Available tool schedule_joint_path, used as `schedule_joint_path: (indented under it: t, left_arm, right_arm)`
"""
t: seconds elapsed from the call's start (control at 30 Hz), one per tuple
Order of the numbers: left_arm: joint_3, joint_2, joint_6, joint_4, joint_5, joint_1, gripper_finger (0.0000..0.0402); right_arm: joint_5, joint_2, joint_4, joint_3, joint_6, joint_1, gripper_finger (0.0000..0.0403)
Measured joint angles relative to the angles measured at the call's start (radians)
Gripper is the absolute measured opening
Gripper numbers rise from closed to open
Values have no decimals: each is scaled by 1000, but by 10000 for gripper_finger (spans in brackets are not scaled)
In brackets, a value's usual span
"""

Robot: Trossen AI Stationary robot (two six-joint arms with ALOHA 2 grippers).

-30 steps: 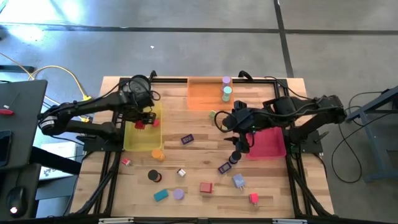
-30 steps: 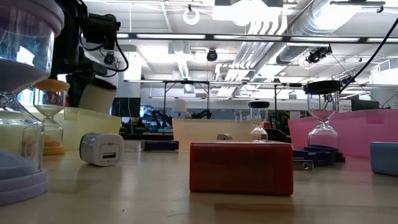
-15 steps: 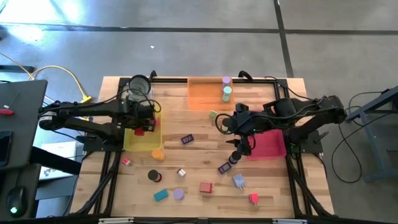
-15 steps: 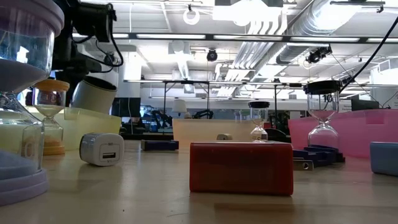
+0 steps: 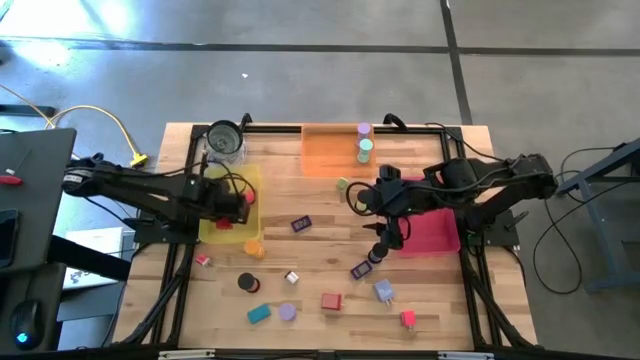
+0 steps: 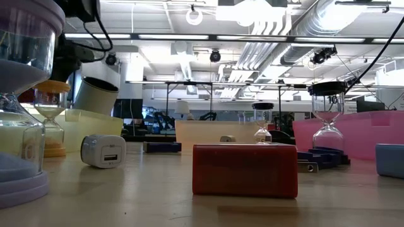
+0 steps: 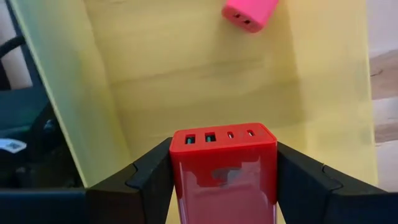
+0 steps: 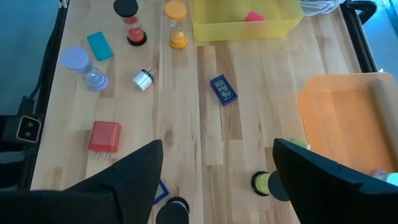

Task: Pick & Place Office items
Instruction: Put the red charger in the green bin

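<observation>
My left gripper [image 5: 243, 198] is shut on a red charger block [image 7: 222, 163] over the yellow tray [image 5: 222, 229]. A pink block [image 7: 250, 13] lies on that tray's floor. My right gripper [image 5: 384, 238] hangs open over the table's middle, beside the pink tray [image 5: 435, 232]; a black-topped hourglass [image 5: 379, 251] stands just below it. Loose on the wood lie a red block [image 8: 105, 136], a teal block [image 8: 99, 45], a blue block [image 8: 222, 89], a white charger [image 8: 143, 79] and a lavender hourglass [image 8: 84, 66]. My left gripper pinches the red charger block by its two long sides [image 7: 176, 177] between the two fingers [image 7: 146, 177]. The end with the ports [image 7: 221, 135] points away from the wrist. The fingers point almost straight down, and the block sits over the yellow tray's floor.
A clear glass jar [image 5: 225, 140] stands at the far-left corner behind the yellow tray. The orange tray [image 5: 335, 150] at the far edge holds two small cylinders [image 5: 364, 143]. More small pieces [image 5: 331, 300] are scattered along the near half, seen close in the low view [image 6: 245, 170].
My left arm has swung back toward the table's left and near side, uncovering the glass jar, and its gripper has turned so that it reaches in from the left. The red block has stayed in its hold over the yellow tray.
</observation>
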State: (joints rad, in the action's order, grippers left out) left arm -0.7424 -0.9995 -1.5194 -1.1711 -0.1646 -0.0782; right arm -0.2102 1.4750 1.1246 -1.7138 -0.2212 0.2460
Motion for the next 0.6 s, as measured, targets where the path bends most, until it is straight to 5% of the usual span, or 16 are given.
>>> schedule_joint_path:
  t: [0.6]
  left_arm:
    - [157,-9,-140,140,43,-66,222]
  right_arm:
    - [0,0,-6,0,4,-7,293]
